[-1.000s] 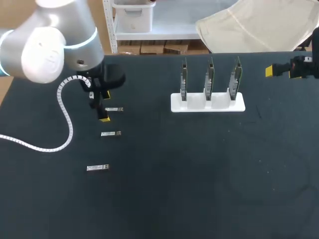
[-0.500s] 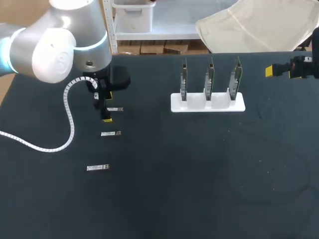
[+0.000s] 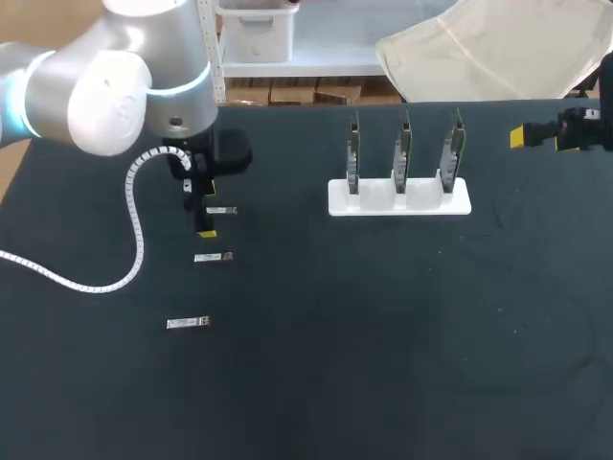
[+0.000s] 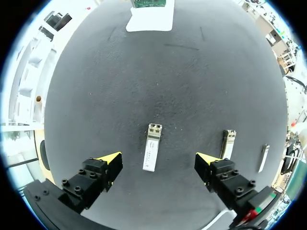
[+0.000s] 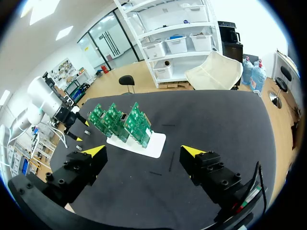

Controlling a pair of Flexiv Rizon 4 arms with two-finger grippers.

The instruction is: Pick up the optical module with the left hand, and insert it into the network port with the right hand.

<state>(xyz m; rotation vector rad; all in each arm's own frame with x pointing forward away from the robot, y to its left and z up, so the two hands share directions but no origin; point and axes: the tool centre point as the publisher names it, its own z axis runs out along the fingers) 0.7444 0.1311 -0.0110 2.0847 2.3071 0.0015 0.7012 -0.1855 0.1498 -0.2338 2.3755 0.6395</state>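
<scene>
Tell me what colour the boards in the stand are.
The boards are green; right wrist view.

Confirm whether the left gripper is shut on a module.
No: the left gripper stands open, the optical module lying untouched between its fingers.

On your left of the counter (image 3: 383,364), three modules lie in a row running toward you. The farthest module (image 4: 151,153) sits between the left claw's (image 3: 203,207) fingers, touching neither. The middle module (image 3: 213,257) and nearest module (image 3: 188,323) lie in front of it. The stand (image 3: 399,203) is at the back right, with three boards (image 3: 403,144) upright on it. The right claw (image 3: 518,137) is past it, at the far right edge.
</scene>
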